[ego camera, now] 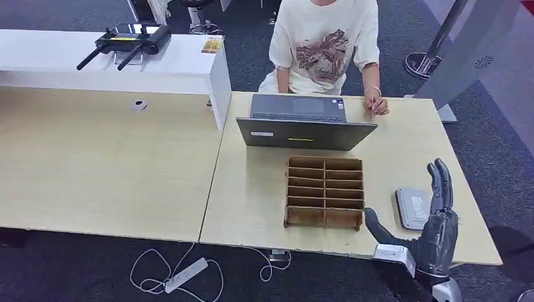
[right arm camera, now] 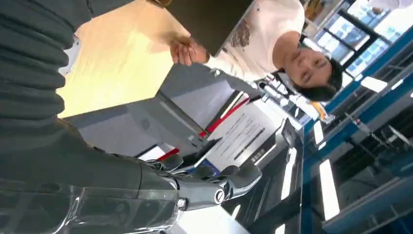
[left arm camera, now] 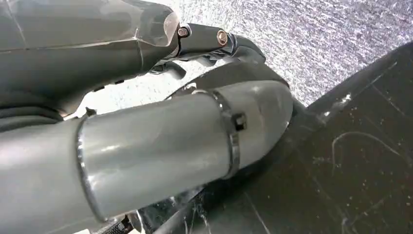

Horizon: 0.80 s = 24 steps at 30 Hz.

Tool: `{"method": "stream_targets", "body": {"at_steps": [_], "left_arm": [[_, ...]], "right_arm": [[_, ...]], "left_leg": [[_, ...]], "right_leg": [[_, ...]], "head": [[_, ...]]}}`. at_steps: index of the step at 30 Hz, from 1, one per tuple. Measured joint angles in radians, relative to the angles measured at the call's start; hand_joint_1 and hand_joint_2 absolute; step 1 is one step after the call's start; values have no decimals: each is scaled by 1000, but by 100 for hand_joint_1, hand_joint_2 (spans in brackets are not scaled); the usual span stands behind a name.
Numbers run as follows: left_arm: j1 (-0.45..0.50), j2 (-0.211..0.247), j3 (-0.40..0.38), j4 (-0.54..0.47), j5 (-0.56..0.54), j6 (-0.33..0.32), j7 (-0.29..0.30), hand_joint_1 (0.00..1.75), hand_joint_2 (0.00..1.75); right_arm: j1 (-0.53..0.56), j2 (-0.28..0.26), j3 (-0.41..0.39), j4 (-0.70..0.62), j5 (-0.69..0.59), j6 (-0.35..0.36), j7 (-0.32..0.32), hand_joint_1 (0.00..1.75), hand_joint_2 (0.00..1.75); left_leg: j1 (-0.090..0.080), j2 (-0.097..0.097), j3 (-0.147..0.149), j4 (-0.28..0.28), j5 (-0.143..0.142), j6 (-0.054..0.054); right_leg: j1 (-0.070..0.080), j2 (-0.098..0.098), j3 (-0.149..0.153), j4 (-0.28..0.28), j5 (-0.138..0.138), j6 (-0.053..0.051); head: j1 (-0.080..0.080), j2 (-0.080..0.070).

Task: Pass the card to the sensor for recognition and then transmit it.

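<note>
Head view – right hand [ego camera: 434, 229]: raised over the table's [ego camera: 252, 201] front right corner, fingers straight and spread, thumb pointing toward the rack, holding nothing.
Head view – sensor [ego camera: 413, 208]: flat grey box near the right edge, just behind the right hand.
Head view – rack [ego camera: 325, 191]: brown divided wooden tray near the front edge, in front of a laptop [ego camera: 306, 133].
Head view – person [ego camera: 324, 47]: seated at the far edge, 1 hand on the table.
Head view – card: cannot tell where it is.
Left wrist view – left hand [left arm camera: 214, 41]: over speckled floor; fingers' state cannot be told.
Right wrist view – right hand [right arm camera: 214, 187]: fingers extended, empty.
</note>
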Motion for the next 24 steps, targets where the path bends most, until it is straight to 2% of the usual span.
{"method": "stream_targets", "body": {"at_steps": [5,13,24], "left_arm": [[-1,1,0,0,5,-15,-7,0,0],[-1,5,0,0,0,-25,-15,0,0],[-2,5,0,0,-1,-28,-15,0,0]], "right_arm": [[3,5,-5,-2,98,18,12,0,175],[4,0,16,-2,380,18,64,0,175],[6,-7,36,-2,397,16,71,0,175]], "left_leg": [[0,0,0,0,0,0],[0,0,0,0,0,0],[0,0,0,0,0,0]], "right_leg": [[0,0,0,0,0,0],[0,0,0,0,0,0],[0,0,0,0,0,0]], "head": [[0,0],[0,0],[0,0]]}}
